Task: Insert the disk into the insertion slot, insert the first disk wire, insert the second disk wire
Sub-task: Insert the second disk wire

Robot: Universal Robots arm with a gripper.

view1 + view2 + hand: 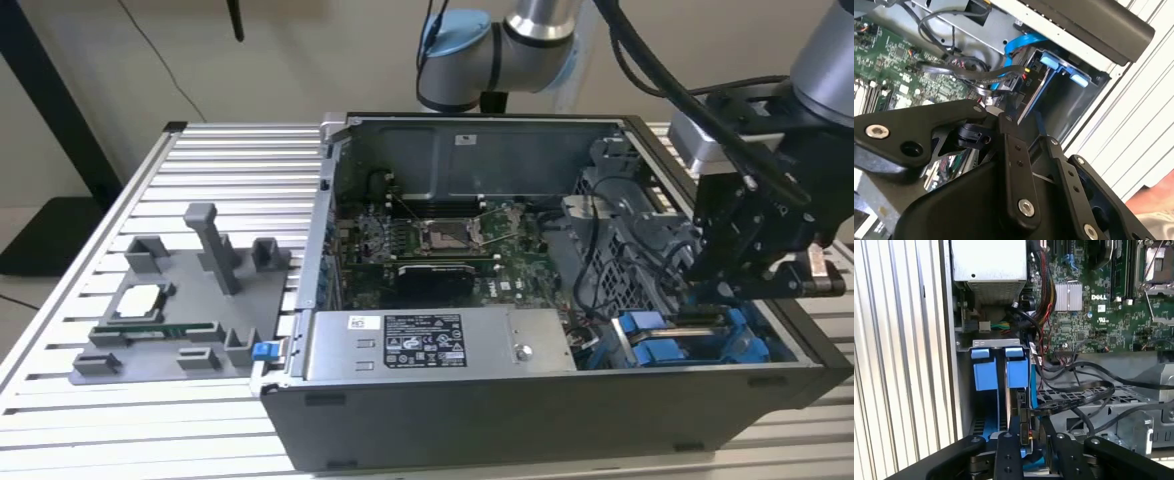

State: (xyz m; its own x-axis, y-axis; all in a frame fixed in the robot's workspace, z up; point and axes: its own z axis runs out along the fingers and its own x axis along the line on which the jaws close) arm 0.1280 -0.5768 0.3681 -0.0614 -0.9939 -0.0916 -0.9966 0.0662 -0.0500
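my gripper (1024, 437) hangs open above a black wire plug (1024, 421) at the disk (1015, 405); i judge squaring it to the connector matters most.

Gripper (1024, 437) fingertips hidden behind linkage

Slatted aluminium table (200, 160); on it an open computer case (534, 420), and a grey fixture (187, 300) toward the exterior view's left.

arm: reaches in from the exterior view's upper right, wrist bent downward
gripper (738, 300): points down, black linkage fingers (1008, 455) open in both wrist views
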